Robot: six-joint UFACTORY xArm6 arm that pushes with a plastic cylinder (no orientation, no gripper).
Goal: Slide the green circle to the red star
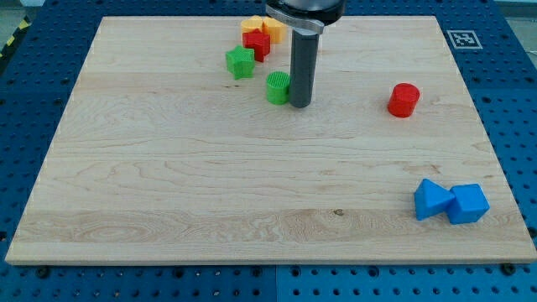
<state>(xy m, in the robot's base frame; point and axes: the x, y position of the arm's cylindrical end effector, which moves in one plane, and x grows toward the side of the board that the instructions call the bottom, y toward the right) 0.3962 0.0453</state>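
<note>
My tip touching right side of green circle; bare rod, no fingers, holds nothing. Red star near top, just left of centre, by yellow block. Risk: leftward push sends circle into green star, missing red star.

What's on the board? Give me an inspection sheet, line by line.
Surface: wooden board, flat, on a blue perforated base.
Job's things: green circle beside my tip, on its view-left side; red star near the view's top.
Clutter: green star, yellow block, orange block, red cylinder, two blue blocks touching.
Grippers: none, rod only.
Cables: nothing seen.
Surroundings: printed marker tag at the view's top right.
</note>
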